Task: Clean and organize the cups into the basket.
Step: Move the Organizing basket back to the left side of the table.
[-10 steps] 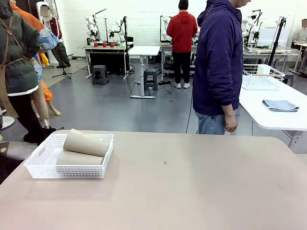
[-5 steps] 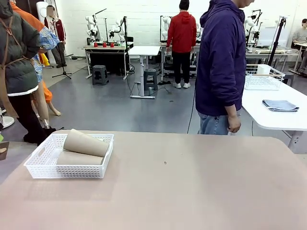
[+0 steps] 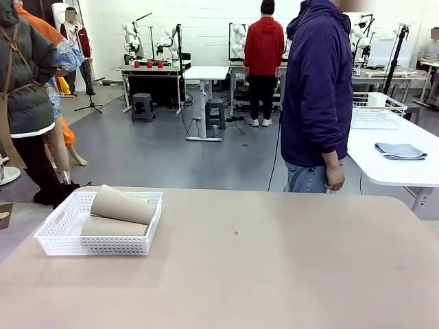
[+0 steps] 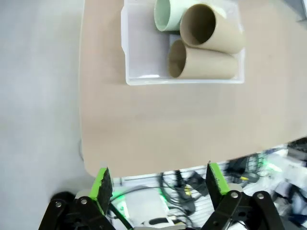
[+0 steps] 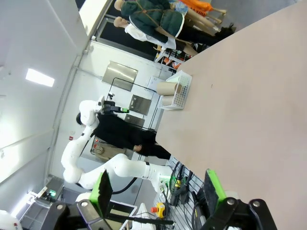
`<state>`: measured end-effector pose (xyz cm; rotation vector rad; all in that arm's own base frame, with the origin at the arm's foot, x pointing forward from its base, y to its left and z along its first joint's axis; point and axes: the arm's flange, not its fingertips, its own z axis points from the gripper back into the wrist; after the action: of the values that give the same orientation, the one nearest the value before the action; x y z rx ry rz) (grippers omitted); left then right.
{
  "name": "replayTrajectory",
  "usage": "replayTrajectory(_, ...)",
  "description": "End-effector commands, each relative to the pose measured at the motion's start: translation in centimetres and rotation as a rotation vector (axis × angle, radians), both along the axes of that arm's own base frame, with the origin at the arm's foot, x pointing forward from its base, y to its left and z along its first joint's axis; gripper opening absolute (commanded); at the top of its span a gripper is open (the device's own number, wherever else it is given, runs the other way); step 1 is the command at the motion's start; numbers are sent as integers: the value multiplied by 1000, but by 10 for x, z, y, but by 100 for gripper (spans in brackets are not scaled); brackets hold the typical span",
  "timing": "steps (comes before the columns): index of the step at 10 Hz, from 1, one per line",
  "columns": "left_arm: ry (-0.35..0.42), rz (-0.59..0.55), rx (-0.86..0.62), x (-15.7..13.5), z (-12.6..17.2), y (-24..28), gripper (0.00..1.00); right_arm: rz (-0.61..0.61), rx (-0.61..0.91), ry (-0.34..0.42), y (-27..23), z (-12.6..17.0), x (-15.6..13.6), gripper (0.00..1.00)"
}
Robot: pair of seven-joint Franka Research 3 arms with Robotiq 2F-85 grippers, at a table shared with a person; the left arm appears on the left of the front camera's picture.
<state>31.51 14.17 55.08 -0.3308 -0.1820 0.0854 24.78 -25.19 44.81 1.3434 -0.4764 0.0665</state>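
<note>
Cups (image 4: 206,45) lie in the basket (image 3: 62,241); both grippers (image 4: 158,179) (image 5: 156,187) hang empty, jaws wide.
They look light and crushable, so you'd pinch gently mid-body.

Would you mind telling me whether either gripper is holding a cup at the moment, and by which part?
Nothing is held. The left gripper and the right gripper are both open and empty; the cups lie in the basket.

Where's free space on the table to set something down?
Most of the table is bare: everything right of the basket to the far edge by the person, plus the strip in front of the basket. The basket is crowded: two tan cups and a pale green cup fill one end; its other end is free.
</note>
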Motion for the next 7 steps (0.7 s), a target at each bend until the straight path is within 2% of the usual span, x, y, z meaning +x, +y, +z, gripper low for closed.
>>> replayTrajectory(1, 162, 136, -559, 41, 29, 75, 100, 13, -1, 8, 2, 0, -3, 100)
replayTrajectory(3, 124, 151, -740, 43, 26, 133, 100, 13, -1, 8, 2, 0, -3, 100)
replayTrajectory(4, 81, 174, -849, 33, 20, 162, 100, 13, -1, 8, 2, 0, -3, 100)
replayTrajectory(6, 17, 176, -972, 26, 8, 210, 100, 13, -1, 8, 2, 0, -3, 100)
replayTrajectory(7, 10, 173, -1036, 18, 0, 226, 100, 13, -1, 8, 2, 0, -3, 100)
